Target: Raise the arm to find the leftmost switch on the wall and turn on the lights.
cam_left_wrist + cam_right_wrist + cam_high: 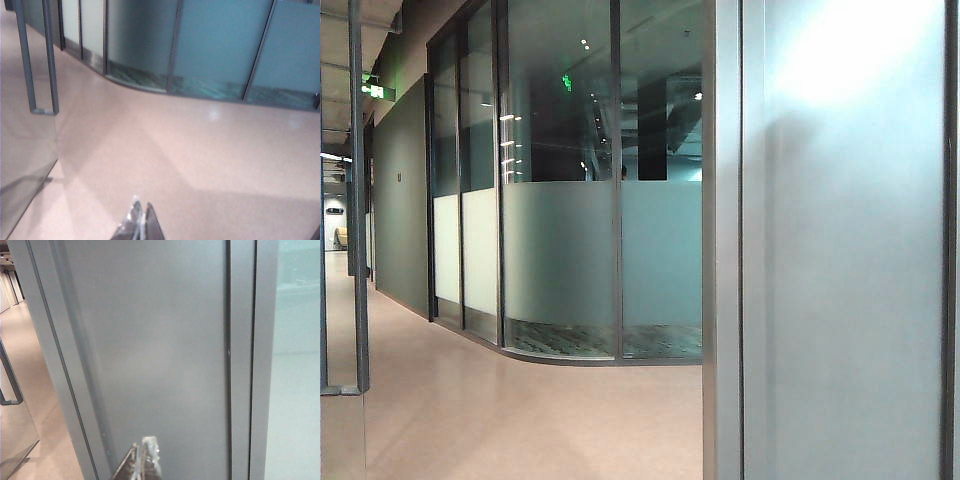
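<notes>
No switch anywhere in sight, so by the look of things this job is right at its opening stage. The exterior view shows a corridor: a pale pink floor point(520, 420), a curved run of frosted glass partitions point(560, 260), and close on the right a grey wall panel point(850, 260) filling the frame. Neither arm shows in that view at all.

Over to the right wrist view: the right claw point(144, 460) pokes in at the frame's edge, its two fingertips pressed together with nothing between them, and it points at a plain grey wall panel point(150, 340) just ahead. That panel is bare, with no plate, no rocker, nothing to press. A dark vertical seam point(228, 355) runs beside it, frosted glass point(300, 365) beyond.

The left wrist view tells a different story: the left claw point(141, 225) is aimed down at the floor point(200, 160), tips closed on themselves and empty, with a metal door handle point(40, 60) off to one side and the glass partitions point(220, 45) further away.

So the tally reads: nothing done yet. The lights task needs an arm lifted, the row of switches found higher up, presumably on the wall that the right claw faces, the leftmost one singled out, then pressed. All of that remains ahead.
</notes>
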